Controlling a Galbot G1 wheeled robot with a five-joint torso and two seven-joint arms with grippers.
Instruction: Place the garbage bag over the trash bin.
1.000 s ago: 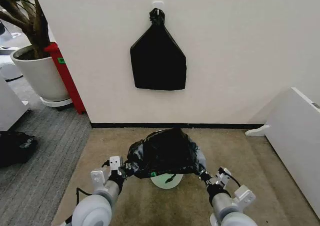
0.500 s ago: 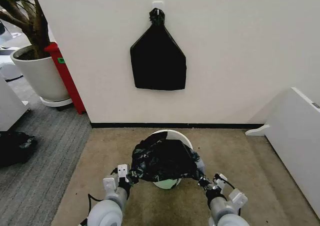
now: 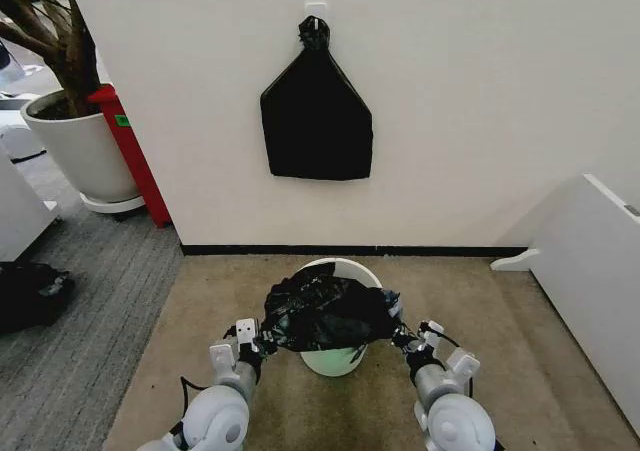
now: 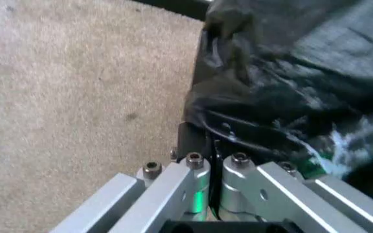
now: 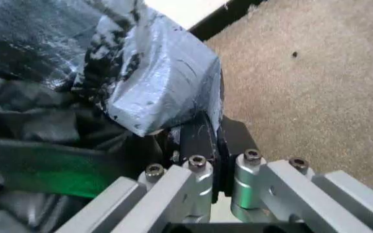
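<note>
The garbage bag (image 3: 325, 314), black, glossy and crinkled, is stretched between my two grippers above the trash bin (image 3: 340, 269), a small round cream-white bucket on the beige carpet. It covers most of the bin's mouth; the far rim still shows behind it. My left gripper (image 3: 262, 337) is shut on the bag's left edge, and the left wrist view shows the garbage bag (image 4: 290, 87) pinched between the fingers (image 4: 186, 138). My right gripper (image 3: 398, 335) is shut on the right edge, with the garbage bag (image 5: 141, 73) clamped in the right wrist view.
A flat black bundle (image 3: 316, 121) with a knotted top hangs on the wall straight ahead. A large white plant pot (image 3: 80, 151) and a red post (image 3: 130, 151) stand at the back left. A white panel (image 3: 590, 281) lies to the right. A dark bag (image 3: 30, 293) rests on the grey carpet at left.
Both grippers have moved closer together and lowered with the bag. The bag has slid off the far side of the bin, so more of the white rim shows behind it.
</note>
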